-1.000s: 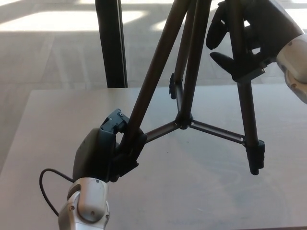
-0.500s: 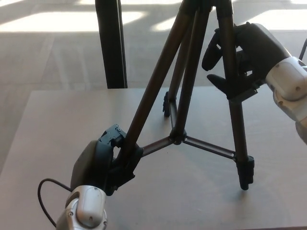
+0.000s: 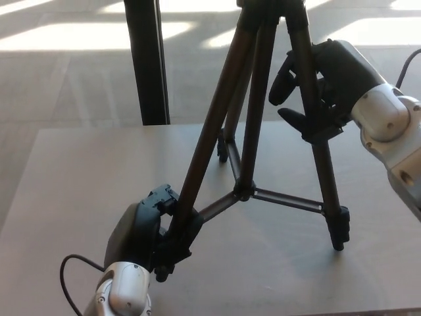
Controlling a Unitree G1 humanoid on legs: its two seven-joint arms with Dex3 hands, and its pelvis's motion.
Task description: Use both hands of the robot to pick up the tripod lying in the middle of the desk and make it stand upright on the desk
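Note:
The black tripod (image 3: 253, 131) stands on the grey desk (image 3: 72, 178) with its three legs spread and its top cut off by the picture's upper edge. My left hand (image 3: 148, 234) is shut on the lower end of the near-left leg, close to the desk. My right hand (image 3: 322, 82) is shut on the upper part of the right leg. That leg's foot (image 3: 339, 230) rests on the desk at the right. The far leg's foot (image 3: 222, 148) touches the desk near its back edge. The centre brace (image 3: 245, 194) joins the legs.
A dark vertical post (image 3: 146, 59) rises behind the desk's far edge at the left. A black cable (image 3: 69, 276) loops by my left wrist. Sunlit floor lies beyond the desk.
The tripod has come more upright and shifted left, its right foot and far foot settling onto the desk. Both hands kept their hold; the right hand moved slightly down and left.

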